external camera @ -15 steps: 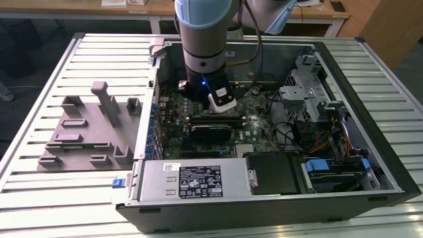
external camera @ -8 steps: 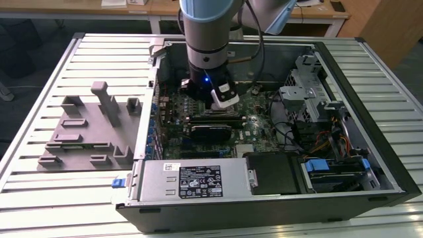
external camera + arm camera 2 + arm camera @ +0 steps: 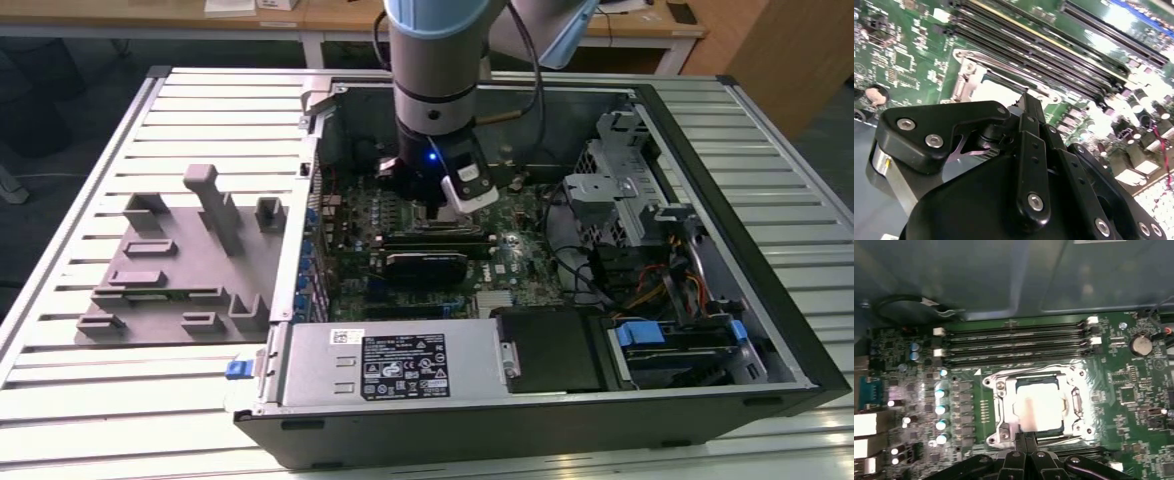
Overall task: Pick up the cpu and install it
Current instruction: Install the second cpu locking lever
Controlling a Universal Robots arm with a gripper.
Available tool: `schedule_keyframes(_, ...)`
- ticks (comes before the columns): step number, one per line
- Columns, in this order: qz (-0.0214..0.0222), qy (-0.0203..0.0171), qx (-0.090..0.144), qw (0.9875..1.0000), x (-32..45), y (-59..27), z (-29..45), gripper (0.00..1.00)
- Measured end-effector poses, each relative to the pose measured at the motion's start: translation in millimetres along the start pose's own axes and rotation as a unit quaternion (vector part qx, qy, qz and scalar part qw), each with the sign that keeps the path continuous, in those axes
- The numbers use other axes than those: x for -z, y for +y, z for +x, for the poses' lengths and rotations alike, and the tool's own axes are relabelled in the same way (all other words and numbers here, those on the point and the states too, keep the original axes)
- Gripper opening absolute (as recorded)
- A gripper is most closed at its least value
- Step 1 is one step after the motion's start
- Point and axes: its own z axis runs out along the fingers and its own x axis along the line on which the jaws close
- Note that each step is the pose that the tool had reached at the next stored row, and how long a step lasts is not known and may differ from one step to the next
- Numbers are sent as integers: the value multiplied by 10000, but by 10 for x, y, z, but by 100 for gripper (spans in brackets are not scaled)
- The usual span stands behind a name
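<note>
The gripper (image 3: pixel 1026 440), fingers pressed together and holding nothing, hovers at the edge of the chip (image 3: pixel 1038 407) lying in the socket frame (image 3: pixel 1001 412) mid-motherboard (image 3: pixel 1124 385); a sideways nudge could likely unseat it, bending pins.

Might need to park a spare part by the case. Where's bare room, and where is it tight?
Free: the slatted table between the grey fixture block and the table's front edge, and the strip behind that block. Crowded: inside the computer case, where the gripper hangs over the cpu in its socket, with memory slots close beside.
</note>
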Motion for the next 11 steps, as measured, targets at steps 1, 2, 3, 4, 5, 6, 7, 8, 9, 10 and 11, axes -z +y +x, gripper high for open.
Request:
schedule_keyframes(1,11,-1,1,10000,-3,13,-18,11)
schedule_keyframes(2,20,-2,1,10000,-6,28,-32,11)
schedule_keyframes(3,27,-2,2,10000,-9,45,-44,11)
schedule_keyframes(4,33,-3,1,10000,-13,65,-55,11)
schedule_keyframes(5,37,-3,2,10000,-17,84,-66,11)
schedule_keyframes(6,41,-3,2,10000,-21,104,-77,11)
schedule_keyframes(7,45,-4,3,10000,-25,120,-92,11)
schedule_keyframes(8,51,-4,3,10000,-28,131,-109,11)
schedule_keyframes(9,56,-5,3,10000,-31,141,-128,11)
schedule_keyframes(10,62,-5,3,10000,-33,151,-148,11)
schedule_keyframes(11,67,-5,3,10000,-36,159,-163,11)
